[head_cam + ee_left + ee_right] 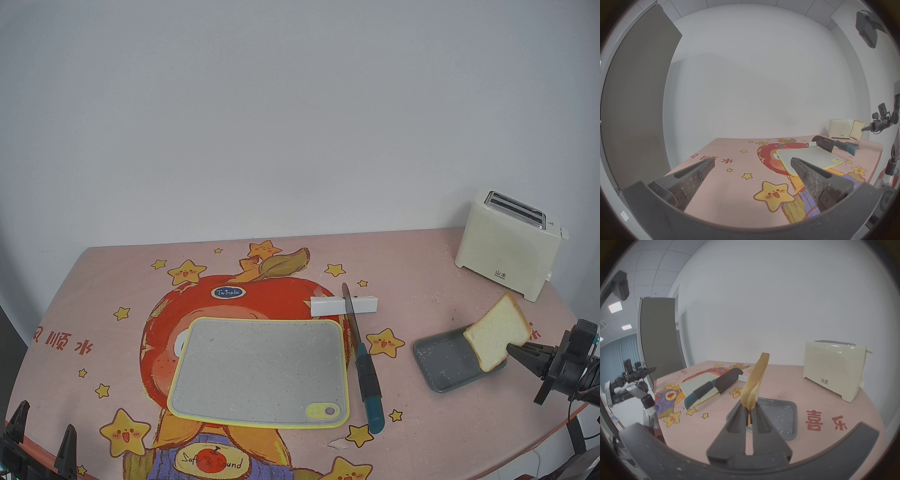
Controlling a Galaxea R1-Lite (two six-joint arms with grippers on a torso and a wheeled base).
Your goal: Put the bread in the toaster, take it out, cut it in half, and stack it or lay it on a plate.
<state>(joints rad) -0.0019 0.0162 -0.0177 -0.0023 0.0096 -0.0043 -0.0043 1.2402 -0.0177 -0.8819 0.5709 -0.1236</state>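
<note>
- Left gripper (751,162) is sitting spread wide and empty at lower left of the head frame.
- Right gripper (511,350) is clamping the bread (497,332) by one edge, hanging it above the grey tray (437,365) at lower right.
- Likely step: loading the toaster (509,250), right edge of the frame.
- Next move is calling for the slice edge-on, lined up over a slot.

Cream toaster (509,250), grey plate (445,362), yellow-rimmed grey cutting board (259,372), teal-handled knife (365,369).
</note>
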